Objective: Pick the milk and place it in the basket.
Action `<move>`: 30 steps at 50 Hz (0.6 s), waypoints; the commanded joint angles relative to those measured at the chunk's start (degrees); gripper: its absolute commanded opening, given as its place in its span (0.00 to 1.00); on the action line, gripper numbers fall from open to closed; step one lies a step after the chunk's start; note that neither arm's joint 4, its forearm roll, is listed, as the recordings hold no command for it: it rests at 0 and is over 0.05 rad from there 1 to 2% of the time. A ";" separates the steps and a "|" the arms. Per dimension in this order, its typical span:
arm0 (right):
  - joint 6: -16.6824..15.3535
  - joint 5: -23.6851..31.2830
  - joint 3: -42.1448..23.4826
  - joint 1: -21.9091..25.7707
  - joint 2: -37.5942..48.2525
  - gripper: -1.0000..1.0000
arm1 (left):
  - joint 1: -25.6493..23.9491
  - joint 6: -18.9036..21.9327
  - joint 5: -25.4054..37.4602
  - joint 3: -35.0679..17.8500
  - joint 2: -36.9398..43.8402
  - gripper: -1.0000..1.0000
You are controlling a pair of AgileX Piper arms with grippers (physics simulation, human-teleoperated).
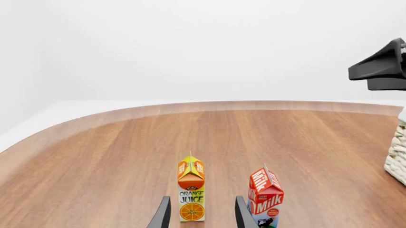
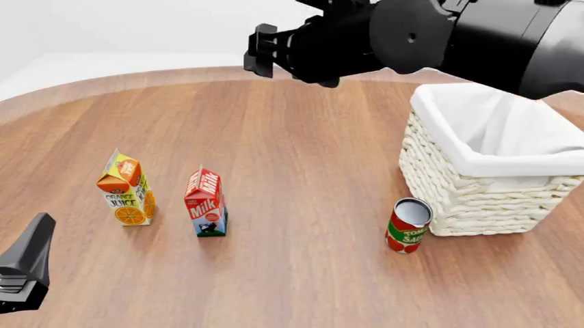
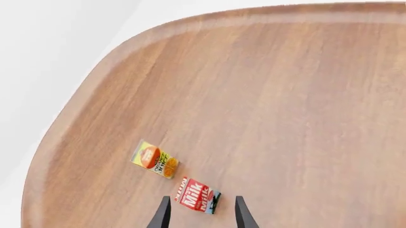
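Two cartons upright before me, milk (image 2: 206, 202) beside orange juice (image 2: 127, 188), my left gripper (image 1: 201, 213) spread empty, right gripper (image 3: 201, 213) parted high above milk, basket (image 2: 474, 198) far right.

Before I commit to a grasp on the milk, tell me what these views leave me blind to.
- Basket: its floor is hidden by its own walls and cloth lining in the front view; the left wrist view cuts it at the edge.
- Left gripper: only the jaw tips show; the front view crops it at the corner.
- Right gripper: its height above the milk cannot be judged.
- Tomato can: label too small to read fully.
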 commanded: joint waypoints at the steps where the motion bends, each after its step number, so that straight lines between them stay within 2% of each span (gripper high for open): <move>1: 3.85 -2.35 0.41 0.27 3.23 1.00 | 0.00 0.00 0.00 0.00 0.00 1.00; 18: 8.46 -4.07 0.72 1.89 6.97 1.00 | 0.00 0.00 0.00 0.00 0.00 1.00; 30: 10.03 -4.47 1.09 3.18 8.68 1.00 | 0.00 0.00 0.00 0.00 0.00 1.00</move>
